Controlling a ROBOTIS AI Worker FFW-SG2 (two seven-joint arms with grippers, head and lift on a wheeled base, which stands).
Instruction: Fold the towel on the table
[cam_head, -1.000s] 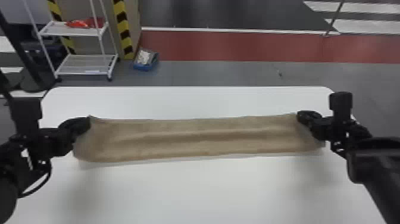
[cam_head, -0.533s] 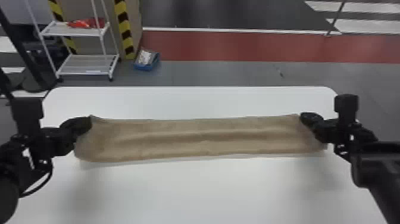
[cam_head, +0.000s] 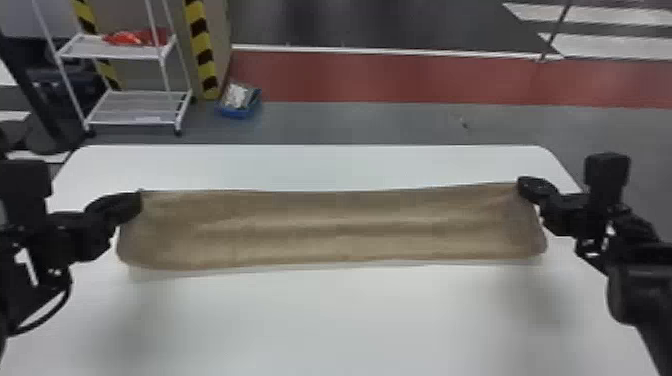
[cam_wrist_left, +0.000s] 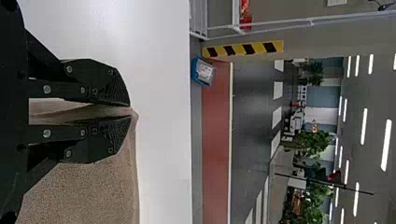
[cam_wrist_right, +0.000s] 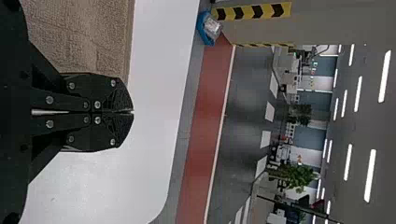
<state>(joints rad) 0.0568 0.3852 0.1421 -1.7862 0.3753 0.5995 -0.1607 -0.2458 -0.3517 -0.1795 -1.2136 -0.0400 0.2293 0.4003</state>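
The tan towel (cam_head: 340, 230) stretches as a long strip across the white table, with soft lengthwise creases. At its far left corner is my left gripper (cam_head: 139, 204); my right gripper (cam_head: 522, 187) is at the far right corner. In the left wrist view, my left gripper (cam_wrist_left: 130, 111) is shut on the towel (cam_wrist_left: 88, 191), whose cloth shows between the fingers. My right gripper (cam_wrist_right: 132, 112) has its fingertips pressed together beside the towel (cam_wrist_right: 84, 32). Its corner follows those tips in the head view, though the pinched cloth is hidden.
The white table (cam_head: 340, 320) extends in front of and behind the towel, with rounded far corners. Beyond it on the floor stand a white wire shelf (cam_head: 135, 107) and a blue tray (cam_head: 240, 111), at the back left.
My right gripper has moved right and slightly away, drawing the towel's far right corner along. The left gripper has hardly moved relative to the table. The head view has shifted a little.
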